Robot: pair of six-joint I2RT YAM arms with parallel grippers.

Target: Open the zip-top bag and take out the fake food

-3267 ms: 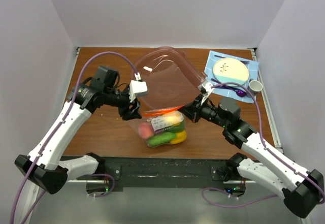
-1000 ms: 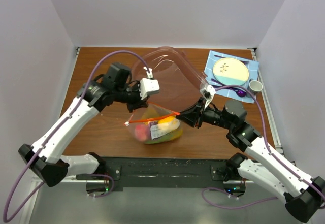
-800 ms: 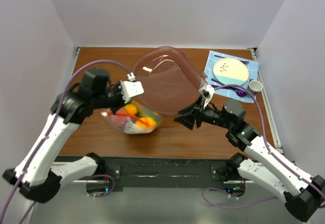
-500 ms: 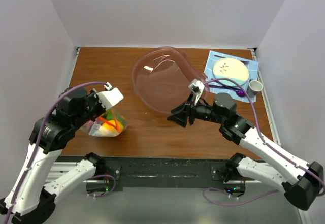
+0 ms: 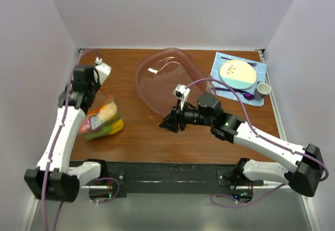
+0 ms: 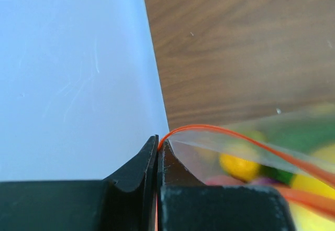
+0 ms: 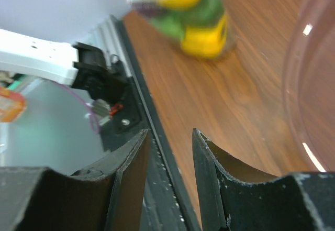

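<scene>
I'm working over a brown wood table [image 5: 136,142]. Big clear pinkish bowl [image 5: 157,79] is sitting on it, rear-center. Blue mat [image 5: 220,61] is lying just R of bowl, w/ small cup [image 5: 263,89] at mat's near-R corner. The zip-top bag [image 5: 99,118] of fake food [image 5: 107,126] is sitting well L of bowl; can't tell if it's touching the wood.

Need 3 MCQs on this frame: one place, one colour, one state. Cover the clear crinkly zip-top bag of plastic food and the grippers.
1. Where on the brown wooden table is the clear crinkly zip-top bag?
A) left edge B) centre C) far right corner
2. Colour of the bag's zip strip?
A) blue B) orange-red C) green
3. The right gripper is:
A) shut on the bag B) out of view C) open, empty
Answers: 1 A, the shut left gripper holds it beside the left wall; 2 B, the left wrist view shows the strip pinched; 3 C, its fingers stand apart with nothing between.
</scene>
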